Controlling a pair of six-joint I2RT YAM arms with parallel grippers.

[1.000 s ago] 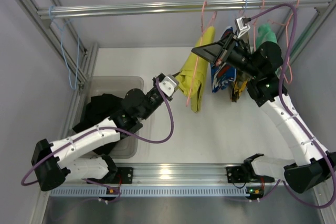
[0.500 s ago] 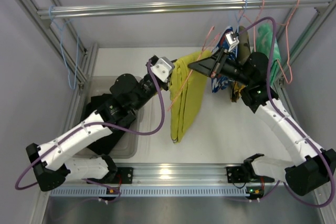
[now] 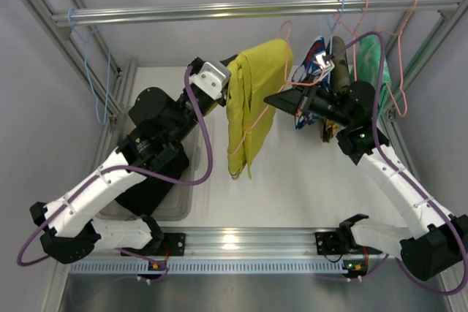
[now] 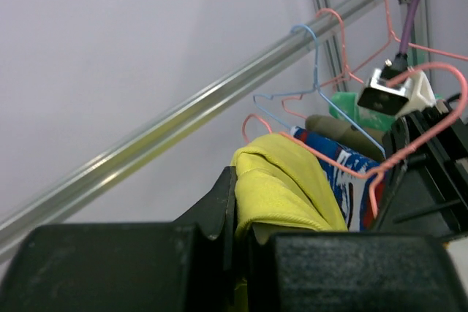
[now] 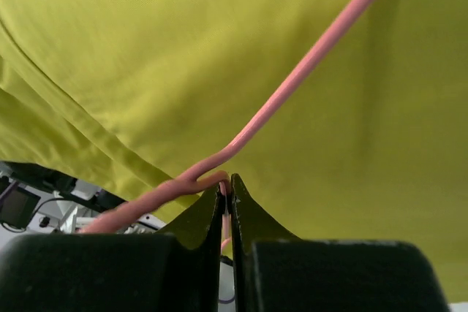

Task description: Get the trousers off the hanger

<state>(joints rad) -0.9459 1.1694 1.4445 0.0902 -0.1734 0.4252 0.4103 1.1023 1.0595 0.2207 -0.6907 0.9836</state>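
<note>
Hanging above the table [image 3: 314, 180], the yellow trousers [image 3: 252, 100] are pinched at their upper left edge by the clenched left hand [image 4: 235, 180]. On their right, the right hand [image 5: 227, 188] grasps the pink hanger [image 5: 292, 93] lying against the cloth.

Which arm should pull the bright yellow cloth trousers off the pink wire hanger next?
Probably left. The left gripper is shut on the bright yellow cloth trousers, so it can draw them away, while the right gripper pinches the pink wire hanger, steadying it.
</note>
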